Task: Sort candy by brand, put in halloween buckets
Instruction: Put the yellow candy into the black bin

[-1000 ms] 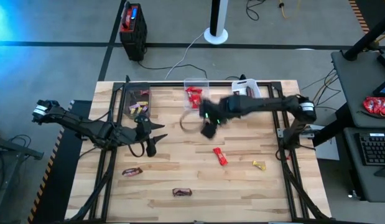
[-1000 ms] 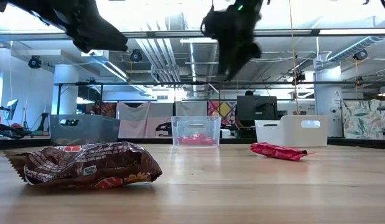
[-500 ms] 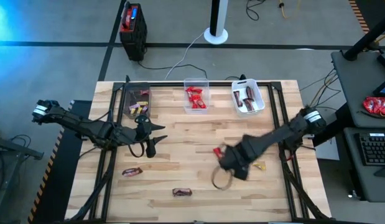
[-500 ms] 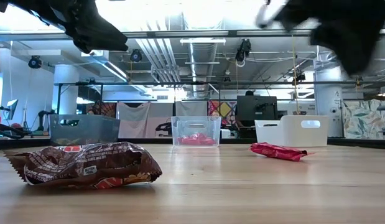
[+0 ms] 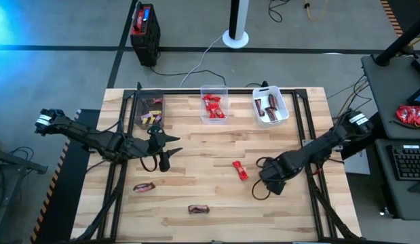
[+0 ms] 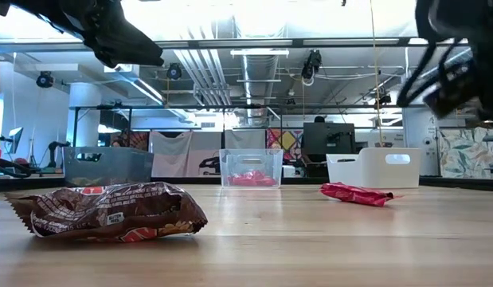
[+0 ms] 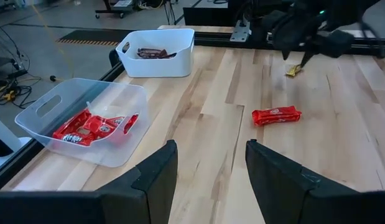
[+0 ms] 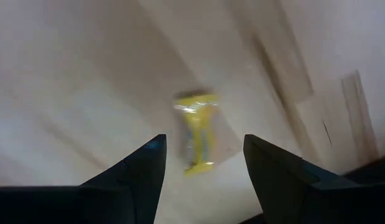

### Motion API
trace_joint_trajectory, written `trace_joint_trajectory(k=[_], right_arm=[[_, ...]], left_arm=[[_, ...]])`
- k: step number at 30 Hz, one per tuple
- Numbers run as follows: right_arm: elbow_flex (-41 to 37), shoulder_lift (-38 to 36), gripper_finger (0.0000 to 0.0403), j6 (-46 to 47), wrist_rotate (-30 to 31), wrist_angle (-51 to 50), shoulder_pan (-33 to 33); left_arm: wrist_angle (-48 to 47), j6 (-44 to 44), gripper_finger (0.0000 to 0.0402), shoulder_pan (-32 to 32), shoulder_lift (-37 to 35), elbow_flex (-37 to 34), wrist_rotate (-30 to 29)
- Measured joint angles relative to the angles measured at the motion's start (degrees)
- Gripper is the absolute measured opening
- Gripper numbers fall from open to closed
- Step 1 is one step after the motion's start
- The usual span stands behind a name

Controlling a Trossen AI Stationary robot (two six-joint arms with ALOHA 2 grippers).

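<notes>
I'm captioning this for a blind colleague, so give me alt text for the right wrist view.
A small yellow wrapped candy lies on the light wooden table, framed between the two dark open fingers of the right end effector, seen from directly above and blurred by motion.

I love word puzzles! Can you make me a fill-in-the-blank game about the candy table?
1. The clear bin holds ____ candies.
2. The open right gripper hovers over a ____ candy.
3. The white bin holds dark ____ bars.
4. The open left gripper holds ____.

Missing words: red; yellow; brown; nothing
</notes>
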Motion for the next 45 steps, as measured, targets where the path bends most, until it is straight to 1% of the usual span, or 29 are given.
trace_joint_trajectory(k=[2, 5, 10, 13, 15, 18, 21, 24, 25, 27, 29, 32, 34, 35, 37, 41, 45], right_arm=[[-2.07, -0.37, 0.0207, 1.71, -0.21, 0.17, -0.91], [-3.7, 0.03, 0.0207, 1.75, -0.25, 1.2, -1.45], [-3.99, 1.26, 0.0207, 1.05, -0.66, 4.85, -1.43], [-4.06, 2.43, 0.0195, 2.48, -0.62, 4.91, -1.46], [-4.16, 3.35, 0.0177, 3.65, -1.05, 4.94, -1.46], [-3.95, 4.63, 0.0138, 3.89, -1.72, 5.25, -1.48], [-3.95, 5.27, 0.0089, 3.47, -1.87, 6.08, -1.46], [-3.85, 4.48, 0.0031, 3.0, -1.85, 6.71, -1.44], [-3.83, 3.91, 0.0021, 2.84, -1.37, 6.44, -1.41], [-3.3, 2.71, 0.0016, 3.06, 0.64, 5.89, -1.43], [-2.25, 0.8, 0.0012, 3.56, 3.21, 7.96, -1.5], [-1.79, -1.87, 0.001, 2.13, 7.61, 16.39, -2.03], [-1.72, -3.19, 0.0009, -0.6, 11.84, 26.95, -2.88], [-1.68, -3.76, 0.0009, -3.38, 14.02, 33.2, -3.34], [-1.63, -4.1, 0.0009, -10.54, 17.0, 46.15, -4.43], [-1.58, -3.33, 0.0009, -26.38, 18.11, 68.86, -6.8], [-1.57, -0.84, 0.0009, -42.19, 17.47, 85.07, -8.19]], left_arm=[[-0.01, 0.0, 0.0173, 0.0, 0.0, 0.0, -0.02], [-0.01, 0.26, 0.0173, 0.02, 0.0, -0.02, -0.04], [0.03, 0.46, 0.0173, 0.02, 0.0, -0.02, -0.09], [0.08, 0.46, 0.0173, 0.02, 0.0, -0.02, -0.19], [0.08, 0.45, 0.0173, 0.02, 0.0, -0.02, -0.65], [0.12, 0.44, 0.0173, 0.02, 0.0, -0.02, -0.79], [0.14, 0.44, 0.0173, 0.02, 0.0, -0.02, -0.92], [0.47, 0.44, 0.0173, 0.02, 0.0, -0.02, -0.94], [0.62, 0.43, 0.0173, 0.01, 0.0, -0.02, -0.94], [0.98, 0.44, 0.0173, 0.0, 0.03, -0.02, -0.65], [2.31, 0.96, 0.0173, 0.0, 0.04, -0.17, 1.09], [5.57, 2.62, 0.0173, -0.02, 0.44, -0.93, 4.91], [8.58, 3.96, 0.0173, -0.02, 1.34, -1.45, 8.15], [10.65, 4.56, 0.0173, -0.02, 2.1, -1.76, 9.79], [15.55, 6.21, 0.0173, -0.02, 4.0, -2.46, 12.85], [25.95, 8.49, 0.0173, -0.02, 8.6, -3.98, 17.78], [33.72, 8.61, 0.0173, -0.02, 13.2, -4.26, 18.99]])
